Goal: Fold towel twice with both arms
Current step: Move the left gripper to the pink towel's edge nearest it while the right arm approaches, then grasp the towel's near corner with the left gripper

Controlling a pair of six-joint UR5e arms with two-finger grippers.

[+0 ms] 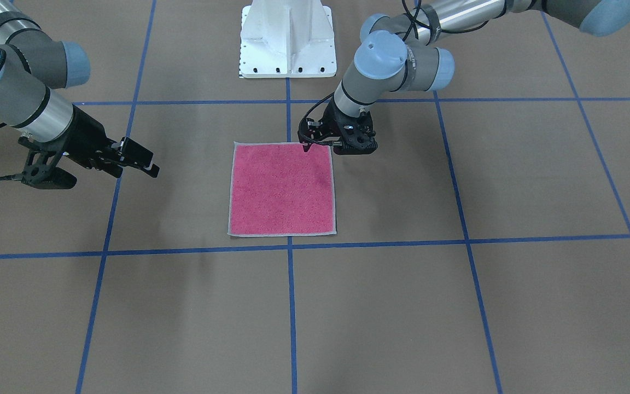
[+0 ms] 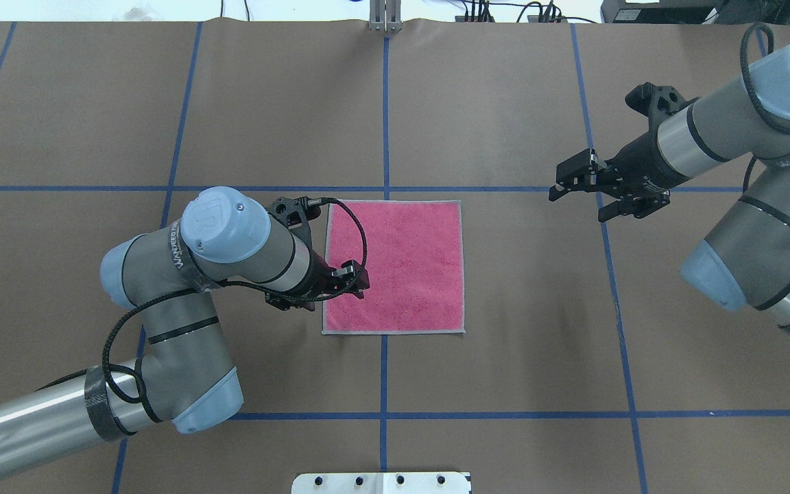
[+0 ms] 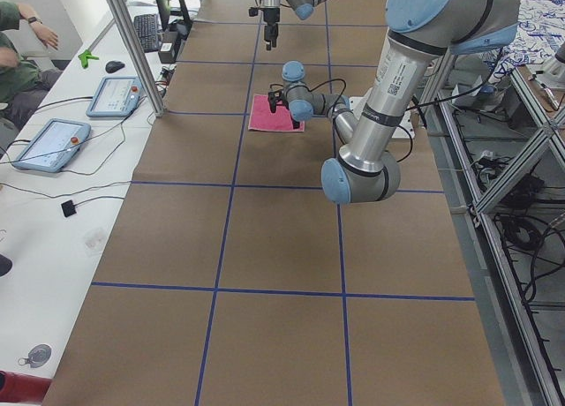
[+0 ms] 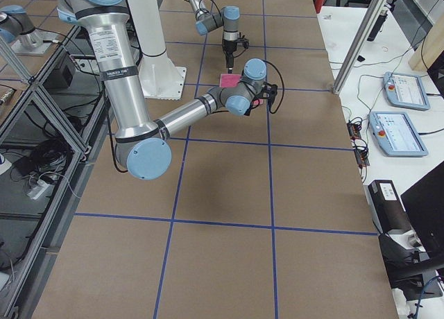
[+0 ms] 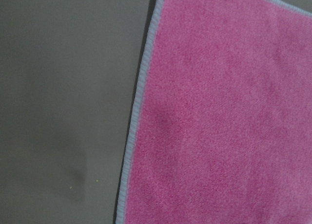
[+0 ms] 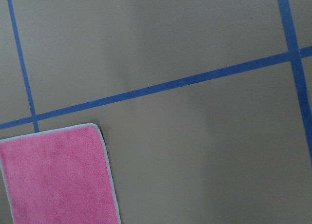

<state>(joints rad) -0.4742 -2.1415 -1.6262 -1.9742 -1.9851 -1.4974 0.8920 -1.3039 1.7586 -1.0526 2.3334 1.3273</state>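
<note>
Brown paper covers the tabletop [image 2: 505,309], ruled into squares by blue tape [image 2: 385,103], and the towel [image 2: 409,261] lies flat at its centre, pink face up. The left gripper [image 2: 359,280] hangs over the towel's 8 o'clock edge, and its jaws stand open; the right gripper [image 2: 558,184], jaws apart, sits well off at 2 o'clock. A white bench [image 3: 53,212] with control tablets [image 3: 50,145] borders the tabletop's 12 o'clock side.

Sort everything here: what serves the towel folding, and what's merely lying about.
Job: towel; left gripper; right gripper.
Lying about: white pedestal base; control tablets on the side bench; blue tape grid.
</note>
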